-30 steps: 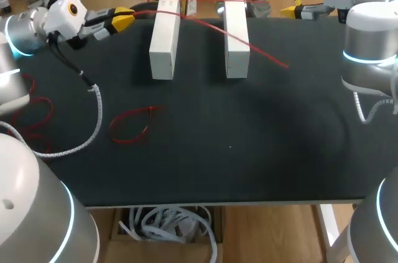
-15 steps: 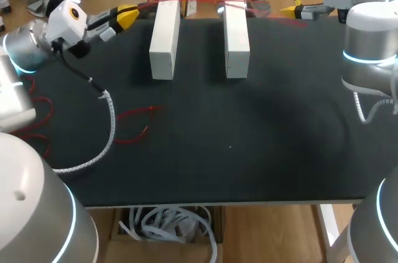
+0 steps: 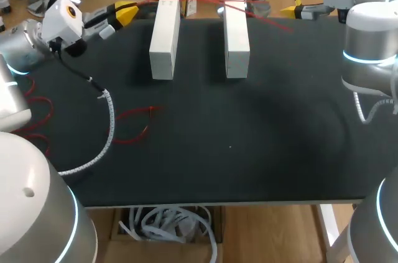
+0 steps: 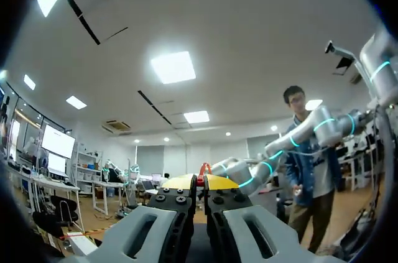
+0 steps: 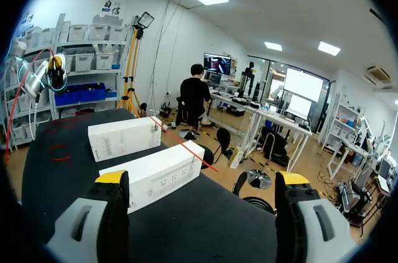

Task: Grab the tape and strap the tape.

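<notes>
Two long white boxes [image 3: 164, 36] [image 3: 236, 33] lie side by side at the back of the black table [image 3: 249, 138]. A thin red tape [image 3: 205, 0] runs from my left gripper [image 3: 126, 12] over the far ends of both boxes, and its free end [image 3: 283, 25] lies past the right box. The left gripper [image 4: 200, 181] is shut on the tape [image 4: 203, 168], above the table's far left corner. My right gripper [image 5: 202, 180] stands wide open at the far right [image 3: 297, 9], apart from the near box [image 5: 155, 173], the far box [image 5: 123, 137] and the tape [image 5: 186, 148].
A second red tape loop [image 3: 132, 124] lies on the table left of centre, also visible as a loop [image 5: 60, 152] from the right wrist. The left arm's white spiral-wrapped cable [image 3: 107, 120] hangs over the table's left part. Red cords [image 3: 34, 110] lie at the left edge.
My left gripper moved a little up and back with the tape. The tape's free end swung beside the right box toward the far edge. The right arm stayed still.
</notes>
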Robot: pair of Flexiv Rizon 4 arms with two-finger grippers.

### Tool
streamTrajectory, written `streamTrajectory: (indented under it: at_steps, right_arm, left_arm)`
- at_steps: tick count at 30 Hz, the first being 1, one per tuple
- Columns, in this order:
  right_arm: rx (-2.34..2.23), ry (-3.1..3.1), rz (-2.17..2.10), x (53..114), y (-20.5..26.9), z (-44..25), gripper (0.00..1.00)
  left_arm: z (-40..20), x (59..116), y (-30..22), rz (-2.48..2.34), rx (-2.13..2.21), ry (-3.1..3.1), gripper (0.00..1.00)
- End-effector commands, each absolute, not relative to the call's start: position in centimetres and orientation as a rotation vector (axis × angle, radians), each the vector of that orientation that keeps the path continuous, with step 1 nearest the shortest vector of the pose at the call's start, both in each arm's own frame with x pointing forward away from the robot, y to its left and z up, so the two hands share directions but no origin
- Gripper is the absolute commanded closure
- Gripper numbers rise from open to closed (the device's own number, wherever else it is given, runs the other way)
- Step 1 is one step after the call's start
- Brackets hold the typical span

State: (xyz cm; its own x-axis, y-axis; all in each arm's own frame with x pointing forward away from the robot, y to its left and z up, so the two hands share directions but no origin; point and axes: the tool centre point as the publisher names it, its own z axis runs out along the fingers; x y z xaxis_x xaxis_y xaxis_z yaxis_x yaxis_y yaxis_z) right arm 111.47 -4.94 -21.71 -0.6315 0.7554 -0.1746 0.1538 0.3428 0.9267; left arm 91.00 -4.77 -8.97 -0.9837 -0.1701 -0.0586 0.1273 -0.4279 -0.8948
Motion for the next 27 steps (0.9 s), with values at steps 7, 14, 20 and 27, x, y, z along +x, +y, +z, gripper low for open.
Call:
streamTrajectory:
  at_steps: [7, 14, 20, 27]
  right_arm:
    - [0.792, 2.011, 1.292, 111.48, -4.96, -21.66, 0.00]
    - [0.792, 2.011, 1.292, 111.48, -4.96, -21.66, 0.00]
    - [0.792, 2.011, 1.292, 111.48, -4.96, -21.66, 0.00]
    - [0.792, 2.011, 1.292, 111.48, -4.96, -21.66, 0.00]
  left_arm:
    - [-9.88, 91.97, -4.19, -2.566, 0.034, 1.555, 1.00]
    - [-9.88, 91.97, -4.19, -2.566, 0.034, 1.555, 1.00]
    - [-9.88, 91.97, -4.19, -2.566, 0.034, 1.555, 1.00]
    - [-9.00, 92.57, -5.05, -2.620, 0.047, 1.587, 1.00]
